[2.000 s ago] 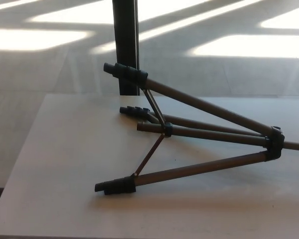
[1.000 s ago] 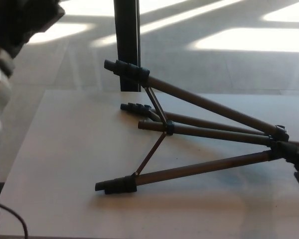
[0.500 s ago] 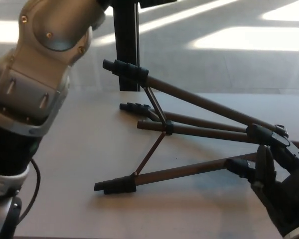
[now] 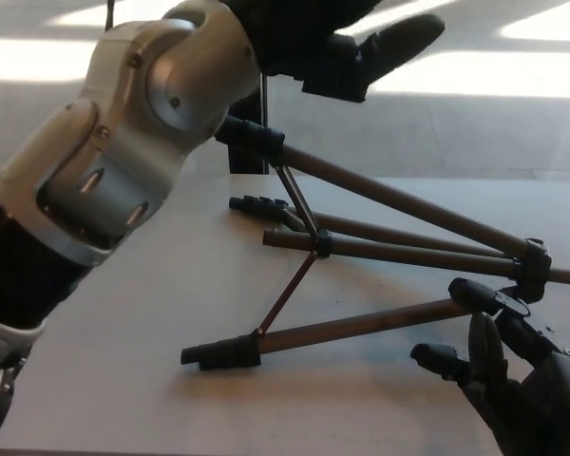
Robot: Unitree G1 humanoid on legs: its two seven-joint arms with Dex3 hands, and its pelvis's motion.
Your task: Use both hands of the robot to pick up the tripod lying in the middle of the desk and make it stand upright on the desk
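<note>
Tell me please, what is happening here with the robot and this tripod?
The tripod lies on its side on the desk, legs spread, and nothing holds it yet. The robot's left hand hovers above the uppermost leg's foot. Its right hand is open, fingers apart, close to the nearest leg near the tripod's hub.

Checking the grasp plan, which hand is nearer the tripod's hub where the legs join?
Right. The right hand is open just below the hub; the left hand hovers far off, above the raised foot.
</note>
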